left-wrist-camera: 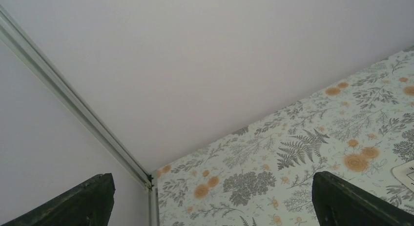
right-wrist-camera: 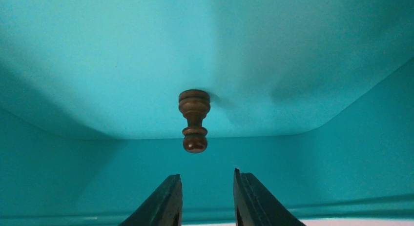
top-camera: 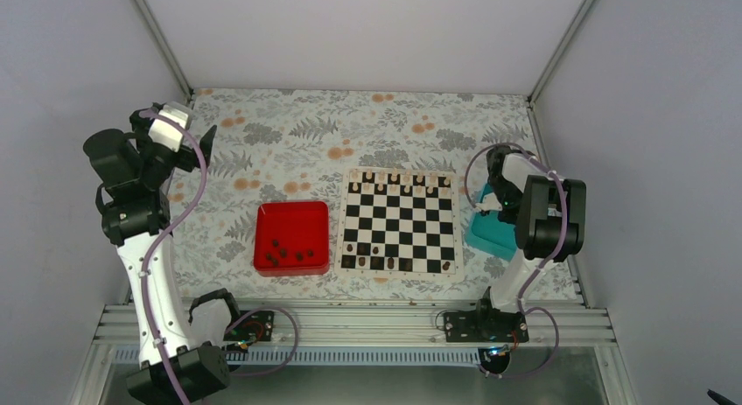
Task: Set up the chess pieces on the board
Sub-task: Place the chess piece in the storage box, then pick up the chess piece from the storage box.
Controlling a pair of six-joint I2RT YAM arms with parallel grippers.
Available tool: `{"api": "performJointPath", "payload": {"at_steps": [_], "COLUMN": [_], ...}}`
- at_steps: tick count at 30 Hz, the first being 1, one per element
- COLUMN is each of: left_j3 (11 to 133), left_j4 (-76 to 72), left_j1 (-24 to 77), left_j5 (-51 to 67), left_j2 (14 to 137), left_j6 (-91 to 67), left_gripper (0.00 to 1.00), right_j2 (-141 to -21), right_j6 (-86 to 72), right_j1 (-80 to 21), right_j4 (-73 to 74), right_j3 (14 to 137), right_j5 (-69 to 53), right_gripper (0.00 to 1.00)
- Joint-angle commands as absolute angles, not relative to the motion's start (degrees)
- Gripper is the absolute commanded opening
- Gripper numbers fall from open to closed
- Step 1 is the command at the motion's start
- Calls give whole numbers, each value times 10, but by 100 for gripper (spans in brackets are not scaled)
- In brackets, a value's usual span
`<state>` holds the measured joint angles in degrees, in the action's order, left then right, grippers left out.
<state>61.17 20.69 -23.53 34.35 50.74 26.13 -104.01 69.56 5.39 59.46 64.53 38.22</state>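
The board [top-camera: 401, 221] lies flat at the table's middle. A few dark chess pieces [top-camera: 376, 249] stand on its near rows. Several more lie in the red tray [top-camera: 291, 214] left of it. One brown pawn [right-wrist-camera: 194, 119] lies in the teal tray [right-wrist-camera: 97, 65], just ahead of my right gripper [right-wrist-camera: 207, 187]. That gripper is open with a narrow gap and holds nothing; in the top view it [top-camera: 492, 208] hangs over the teal tray [top-camera: 490, 239]. My left gripper [top-camera: 206, 147] is raised at the far left, wide open and empty, with its fingers [left-wrist-camera: 88, 201] framing the table's back corner.
A row of pale-topped pieces [top-camera: 394, 178] stands along the board's far edge. White walls and metal corner posts [left-wrist-camera: 73, 104] enclose the floral-patterned table [top-camera: 289, 134]. The aluminium rail [top-camera: 350, 322] carries both arm bases at the near edge.
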Motion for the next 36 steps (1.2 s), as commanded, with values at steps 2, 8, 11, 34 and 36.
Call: {"api": "performJointPath", "payload": {"at_steps": [2,8,11,34,36], "left_j3": [634,624,620,586,587], "left_j4": [204,193,191,158,162], "left_j1": [-238,-237,-237,-231,-231], "left_j5": [360,364,364,373,372], "left_j2": [516,514,510,488,485], "left_j6": [251,244,244,203,203], "left_gripper": [100,100,100,100,100], "right_j2": [-1006,-959,-928,-849,-856], "right_j6": [713,725,740,744,743], "right_j1": [57,91,144,282,284], "right_j4": [578,613,638,397,391], "right_j3": [674,740,761,511,511], "right_j5": [337,223,142,-105,-94], "right_gripper": [34,37,40,49,50]}}
